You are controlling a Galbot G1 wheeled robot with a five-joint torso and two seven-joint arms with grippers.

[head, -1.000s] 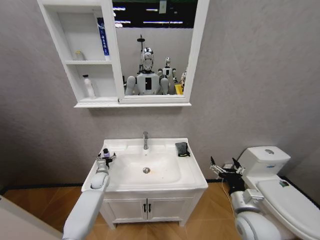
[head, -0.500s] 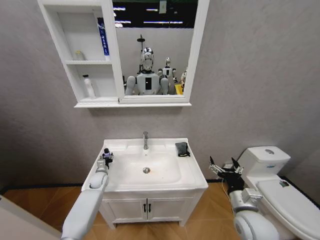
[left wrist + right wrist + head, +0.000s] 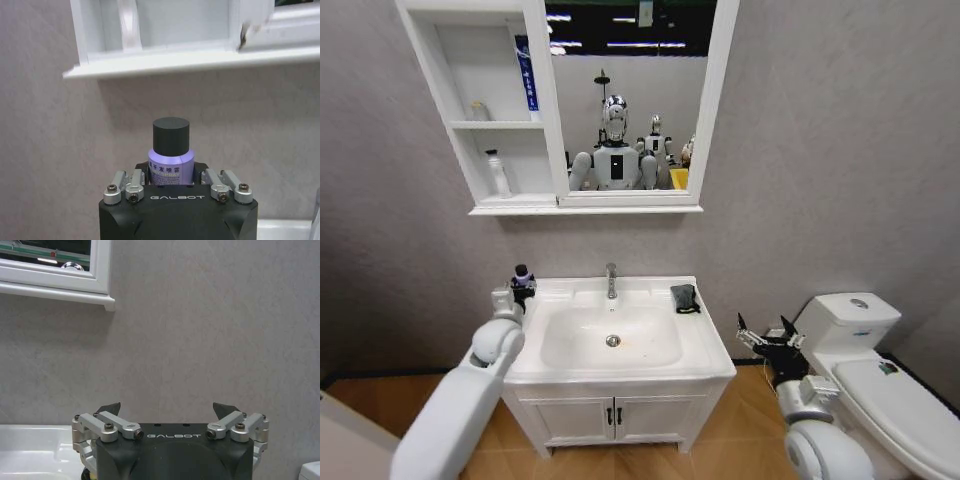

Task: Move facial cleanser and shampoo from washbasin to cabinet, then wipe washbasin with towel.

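1. Lilac bottle (image 3: 170, 159) with dark cap sits clamped in the left gripper (image 3: 517, 288), above the washbasin's (image 3: 705, 345) left rear corner.
2. Step in hand, by judgement: carrying it to the cabinet (image 3: 463, 150); next move needs height and a free shelf spot.
3. Shelves hold a blue tube (image 3: 525, 75) and white bottle (image 3: 498, 172).
4. Towel (image 3: 685, 298) lies on the basin's right rear.
5. Right gripper (image 3: 766, 341) waits, fingers apart, beside the toilet (image 3: 880, 375).
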